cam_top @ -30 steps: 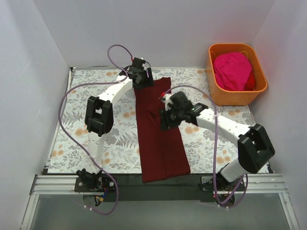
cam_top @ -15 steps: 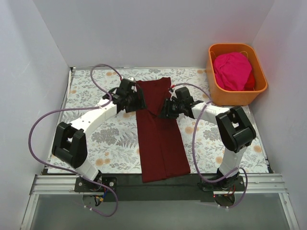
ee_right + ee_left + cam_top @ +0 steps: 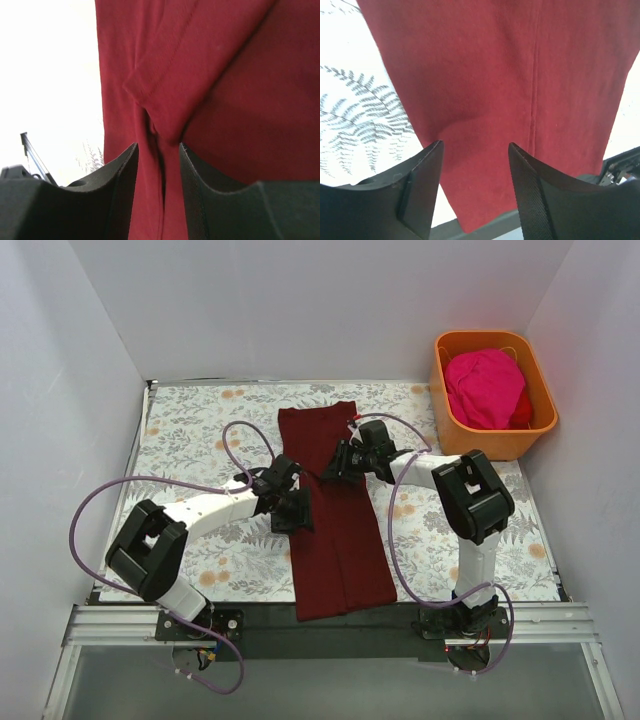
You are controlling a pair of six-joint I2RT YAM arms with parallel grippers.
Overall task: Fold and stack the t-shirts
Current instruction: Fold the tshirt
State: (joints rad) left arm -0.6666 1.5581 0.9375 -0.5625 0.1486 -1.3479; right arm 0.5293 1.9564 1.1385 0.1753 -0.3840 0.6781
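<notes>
**Maroon shirt in a long strip, both claws on it mid-length**

Maroon t-shirt (image 3: 335, 515) lies flat on the floral table (image 3: 190, 440), already folded into a narrow strip. Long axis runs near-to-far, from the near table edge up to the far part of the table. Pink t-shirt (image 3: 485, 385) sits bunched in the orange tub (image 3: 445, 425) at the far right, untouched.

Left gripper (image 3: 292, 510) is at the strip's left edge, about mid-length. Left wrist view: fingers (image 3: 422, 182) spread apart, cloth between them, not pinched yet.

Right gripper (image 3: 345, 462) is over the strip's right side, further up than the left. Right wrist view: jaws are a narrow gap apart with a raised fold of cloth (image 3: 160, 107) running between them; can't tell if it's actually pinched.

Key relation: strip runs lengthwise away from the bases, so the next fold is probably end over end along that axis. Both arms are about equally near, one per long edge. The left sits closer to the near end
</notes>
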